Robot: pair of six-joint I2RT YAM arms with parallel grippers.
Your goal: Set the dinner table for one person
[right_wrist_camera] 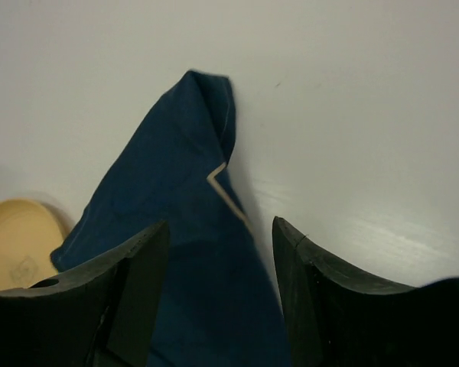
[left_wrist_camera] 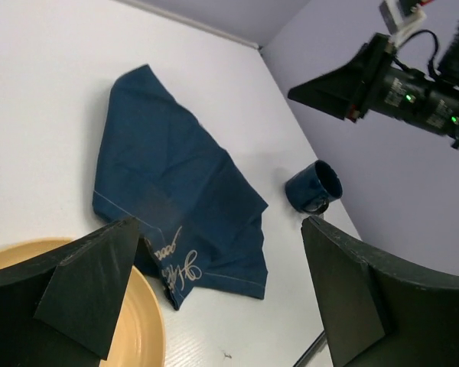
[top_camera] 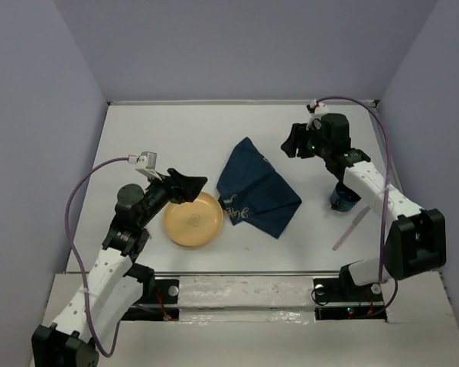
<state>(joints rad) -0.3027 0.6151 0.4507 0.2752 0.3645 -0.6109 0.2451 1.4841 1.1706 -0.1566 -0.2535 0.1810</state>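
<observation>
Lavender walls closed in the dinner table (top_camera: 176,138), a plain white top that filled the floor of the overhead view from the arm bases up to the back wall.

Cloth (top_camera: 256,188): dark blue, crumpled and part folded, near table centre, one corner pointing toward 12 o'clock. Pale stitched script showed at its near hem in the left wrist view. It was not spread flat, so as a placemat it judged unfinished.

Plate (top_camera: 193,219): yellow, flat on the table at 9 o'clock of the cloth, its rim touching or just under the cloth's edge. Nothing on it.

Mug (left_wrist_camera: 314,186): dark blue, at 3 o'clock of the cloth and apart from it. In the left wrist view it stood upright; nothing could be seen inside. Overhead it was partly hidden by the right arm.

Thin pale stick (top_camera: 350,228), perhaps a utensil, lay at 5 o'clock of the mug; too small to tell what.

Left gripper (top_camera: 185,186): jaws spread wide, empty, hanging over the plate's far rim. Judged placed to take the plate or the cloth's near edge.

Right gripper (top_camera: 296,141): fingers parted, nothing between them, raised above the table at 1 o'clock of the cloth. Its wrist view looked down at the cloth's far corner, which suggested that corner as its concern.
</observation>
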